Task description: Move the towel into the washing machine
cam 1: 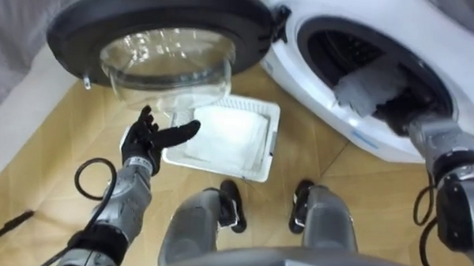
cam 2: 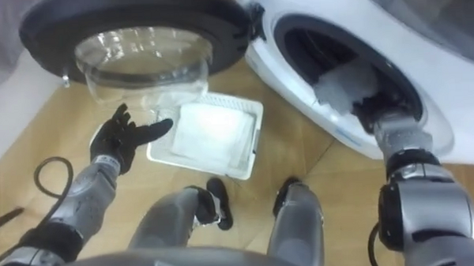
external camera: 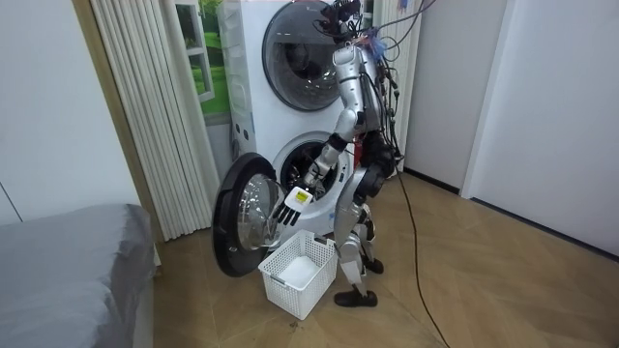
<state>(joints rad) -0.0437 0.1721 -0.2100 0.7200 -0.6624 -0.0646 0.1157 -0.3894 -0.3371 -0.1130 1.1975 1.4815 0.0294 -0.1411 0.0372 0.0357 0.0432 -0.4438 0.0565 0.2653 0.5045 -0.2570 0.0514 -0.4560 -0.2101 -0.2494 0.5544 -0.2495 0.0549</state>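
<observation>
Towel: we see the grey-white towel [cam 1: 368, 85] bunched up in the mouth of the washing machine [cam 1: 323, 106], at the lower edge of the opening

Right hand: our right hand [cam 1: 396, 112] reaches into that opening and touches the towel from below; its dark fingers blend into the dark inside, so we can't tell whether they grip anything

Left hand: our left hand [cam 1: 149, 140] hangs in the air, fingers spread and relaxed, holding nothing, just under the door's glass and beside the basket

Door: the round door [cam 1: 162, 21] is swung wide open to our left

Basket: the white basket [cam 1: 271, 148] sits on the wood floor [cam 1: 55, 139] between door and machine, in front of our feet

Stance: room view has us right at the lower machine, leaning toward it
</observation>
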